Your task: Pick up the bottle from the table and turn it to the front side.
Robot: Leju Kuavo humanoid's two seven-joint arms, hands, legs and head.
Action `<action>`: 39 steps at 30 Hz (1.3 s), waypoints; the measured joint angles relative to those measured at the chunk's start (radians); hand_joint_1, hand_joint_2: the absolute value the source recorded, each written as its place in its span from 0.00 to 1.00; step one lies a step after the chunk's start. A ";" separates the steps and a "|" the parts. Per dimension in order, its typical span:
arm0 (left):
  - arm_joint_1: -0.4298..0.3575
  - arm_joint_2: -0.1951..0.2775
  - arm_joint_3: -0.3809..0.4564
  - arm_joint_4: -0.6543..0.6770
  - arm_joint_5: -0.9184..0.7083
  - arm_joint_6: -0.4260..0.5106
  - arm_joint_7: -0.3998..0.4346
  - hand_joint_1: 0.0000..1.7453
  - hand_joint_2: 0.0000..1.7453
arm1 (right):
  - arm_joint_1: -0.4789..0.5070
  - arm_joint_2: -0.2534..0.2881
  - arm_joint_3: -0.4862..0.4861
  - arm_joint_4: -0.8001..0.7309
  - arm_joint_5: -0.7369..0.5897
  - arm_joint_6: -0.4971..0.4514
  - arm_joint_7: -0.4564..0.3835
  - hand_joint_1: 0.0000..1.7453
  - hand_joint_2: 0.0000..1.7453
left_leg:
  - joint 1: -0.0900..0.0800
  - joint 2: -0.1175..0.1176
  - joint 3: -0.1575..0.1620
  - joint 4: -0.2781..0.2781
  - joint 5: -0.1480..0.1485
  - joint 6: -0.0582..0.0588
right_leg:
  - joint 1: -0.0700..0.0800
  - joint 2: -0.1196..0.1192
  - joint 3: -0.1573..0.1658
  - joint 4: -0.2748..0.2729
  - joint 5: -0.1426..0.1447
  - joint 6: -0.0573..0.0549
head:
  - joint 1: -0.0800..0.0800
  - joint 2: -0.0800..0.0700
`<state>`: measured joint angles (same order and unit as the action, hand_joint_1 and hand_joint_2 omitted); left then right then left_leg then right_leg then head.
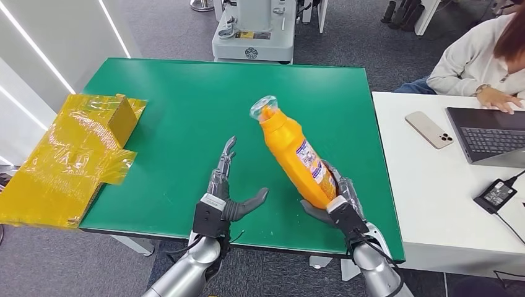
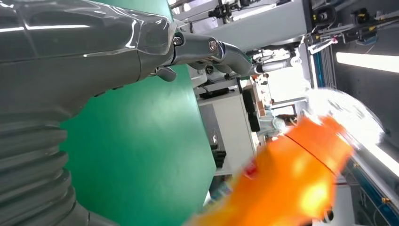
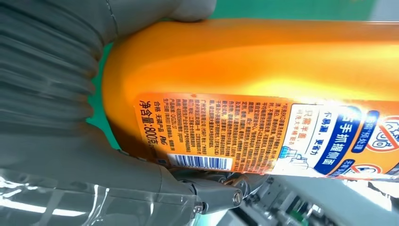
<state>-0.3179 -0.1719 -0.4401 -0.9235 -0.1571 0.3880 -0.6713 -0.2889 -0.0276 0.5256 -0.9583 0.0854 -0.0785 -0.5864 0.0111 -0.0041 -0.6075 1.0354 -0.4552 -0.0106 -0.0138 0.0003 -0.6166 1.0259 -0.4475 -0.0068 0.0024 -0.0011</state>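
Far left, a yellow taped cardboard box (image 1: 74,154) hangs over the edge of the green surface (image 1: 186,111), its near end cut off by the frame. Next along, my left hand (image 1: 224,192) hovers above the green, fingers spread and pointing forward, thumb out toward the bottle, holding nothing. From the left wrist a finger (image 2: 207,49) shows sharp against the green, but the bottle (image 2: 287,179) beside it is an orange blur, its clear-wrapped cap washed out by glare.

Now the middle: the orange bottle (image 1: 294,154) is off the surface, tilted, cap end up and away from me, base down in my right hand (image 1: 337,207). That hand grips the base, fingers wrapped behind and mostly hidden by the bottle. From the right wrist the label (image 3: 263,136) faces the camera with barcode and fine print; the bottle's top runs out of frame.

On the right, a white surface (image 1: 421,204) carries a phone (image 1: 429,129), a laptop (image 1: 489,136) partly cropped, and a charger (image 1: 495,194). A person (image 1: 477,62) sits at it, half cut off.
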 joint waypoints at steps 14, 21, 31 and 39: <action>-0.033 0.004 0.046 -0.027 0.270 -0.430 0.132 0.00 1.00 | 0.112 0.056 -0.110 -0.141 0.063 -0.026 0.021 1.00 1.00 | 0.000 0.000 0.000 0.000 0.000 0.000 | 0.000 0.000 0.000 0.000 0.000 0.000 | 0.000 0.000; -0.130 0.002 0.060 0.028 0.465 -0.739 0.270 0.00 1.00 | 0.075 0.065 -0.116 -0.104 0.169 -0.025 0.009 1.00 1.00 | 0.000 0.000 0.000 0.000 0.001 -0.001 | 0.000 0.000 0.000 0.000 0.001 -0.001 | 0.000 0.000; -0.250 -0.024 0.075 0.198 0.610 -0.818 0.356 0.00 1.00 | -0.002 0.102 -0.092 -0.017 0.215 -0.030 0.011 0.99 1.00 | 0.000 0.000 0.000 0.000 0.001 -0.001 | 0.000 0.000 -0.001 0.000 0.001 -0.001 | 0.000 0.000; -0.321 -0.035 0.086 0.325 0.599 -0.746 0.335 0.00 1.00 | -0.040 0.133 -0.077 0.033 0.238 -0.047 0.028 0.99 1.00 | 0.000 0.000 0.000 0.000 0.001 -0.001 | 0.000 0.000 -0.001 0.000 0.001 -0.001 | 0.000 0.000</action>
<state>-0.6384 -0.2069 -0.3542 -0.5982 0.4420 -0.3577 -0.3360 -0.3294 0.1052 0.4486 -0.9254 0.3238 -0.1257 -0.5580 0.0111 -0.0039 -0.6078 1.0356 -0.4543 -0.0116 -0.0138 0.0007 -0.6173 1.0262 -0.4466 -0.0074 0.0022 -0.0011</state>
